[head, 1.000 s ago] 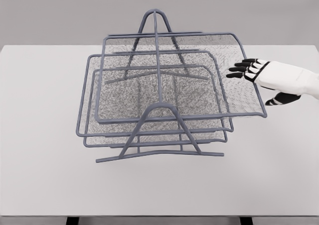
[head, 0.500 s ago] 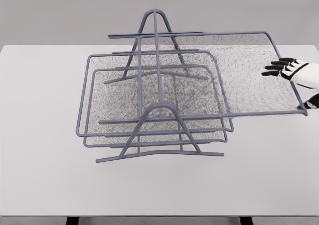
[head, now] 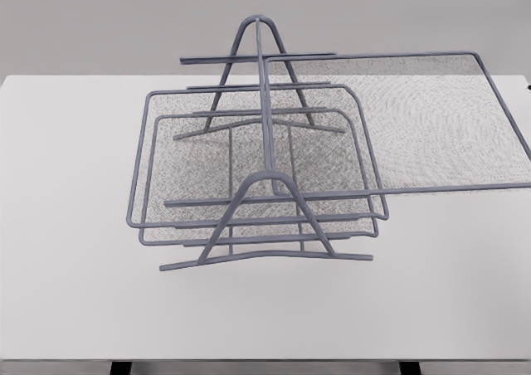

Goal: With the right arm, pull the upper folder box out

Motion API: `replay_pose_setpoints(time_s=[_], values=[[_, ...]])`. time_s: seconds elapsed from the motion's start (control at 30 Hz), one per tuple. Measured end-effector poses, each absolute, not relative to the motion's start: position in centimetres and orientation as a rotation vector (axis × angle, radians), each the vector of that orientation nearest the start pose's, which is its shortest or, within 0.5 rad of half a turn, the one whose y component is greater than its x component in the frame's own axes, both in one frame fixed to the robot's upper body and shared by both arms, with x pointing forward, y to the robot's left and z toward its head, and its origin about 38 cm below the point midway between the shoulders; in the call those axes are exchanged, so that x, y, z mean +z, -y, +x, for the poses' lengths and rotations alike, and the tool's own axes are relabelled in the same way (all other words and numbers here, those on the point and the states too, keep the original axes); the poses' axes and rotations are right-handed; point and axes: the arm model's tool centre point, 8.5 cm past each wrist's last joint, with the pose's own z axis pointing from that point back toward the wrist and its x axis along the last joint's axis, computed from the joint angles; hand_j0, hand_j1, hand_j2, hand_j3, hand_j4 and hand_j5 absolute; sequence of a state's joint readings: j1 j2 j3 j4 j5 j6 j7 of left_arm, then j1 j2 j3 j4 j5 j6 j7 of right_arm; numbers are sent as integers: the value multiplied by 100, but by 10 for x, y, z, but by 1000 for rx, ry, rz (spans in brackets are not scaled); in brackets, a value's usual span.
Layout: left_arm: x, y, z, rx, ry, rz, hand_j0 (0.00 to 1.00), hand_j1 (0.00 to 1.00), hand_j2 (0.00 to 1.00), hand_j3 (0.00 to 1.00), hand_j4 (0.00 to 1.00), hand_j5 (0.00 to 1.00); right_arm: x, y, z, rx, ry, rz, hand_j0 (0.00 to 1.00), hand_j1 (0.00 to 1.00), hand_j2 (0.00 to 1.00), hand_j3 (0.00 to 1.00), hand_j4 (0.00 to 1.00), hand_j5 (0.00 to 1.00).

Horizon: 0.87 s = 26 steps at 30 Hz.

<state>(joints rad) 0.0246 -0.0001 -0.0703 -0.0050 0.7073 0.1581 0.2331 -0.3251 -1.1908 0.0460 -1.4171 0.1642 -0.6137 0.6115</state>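
On the white table (head: 66, 292) stands a grey wire rack (head: 265, 188) holding two lower mesh trays (head: 249, 168). The upper tray (head: 431, 126) juts far out rightward, reaching the picture's edge. No hand shows, so its grip cannot be told.

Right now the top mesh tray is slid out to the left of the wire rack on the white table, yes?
Not quite: the top mesh tray is slid out to the right of the wire rack, as the head view shows. It does stand on the white table.
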Motion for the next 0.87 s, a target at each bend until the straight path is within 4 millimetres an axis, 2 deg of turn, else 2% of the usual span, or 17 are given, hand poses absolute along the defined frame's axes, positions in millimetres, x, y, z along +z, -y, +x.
replay_pose_setpoints(time_s=[0.1,0.2,0.23,0.33,0.43,0.5,0.63,0.73,0.87], values=[[-257,-277,-40,624,-218,264,100,100,100,100,100,100,382,459,366,1851,1414,-733,100,100,100,100,100,100],[-257,-277,-40,624,-218,264,100,100,100,100,100,100,407,430,357,1899,1532,-707,100,100,100,100,100,100],[-257,-277,-40,624,-218,264,100,100,100,100,100,100,414,423,357,1911,1566,-708,100,100,100,100,100,100],[-257,-277,-40,624,-218,264,100,100,100,100,100,100,456,390,363,1939,1733,-770,100,100,100,100,100,100],[-257,-277,-40,624,-218,264,100,100,100,100,100,100,404,363,379,1994,1697,-576,100,100,100,100,100,100],[-257,-277,-40,623,-218,264,100,100,100,100,100,100,384,351,383,2017,1686,-497,100,100,100,100,100,100],[-257,-277,-40,624,-218,264,100,100,100,100,100,100,365,335,386,2034,1698,-415,100,100,100,100,100,100],[-257,-277,-40,624,-218,264,100,100,100,100,100,100,368,308,394,2040,1786,-384,100,100,100,100,100,100],[-258,-277,-38,624,-215,263,100,100,100,100,100,100,347,282,401,2048,1809,-310,100,100,100,100,100,100]])
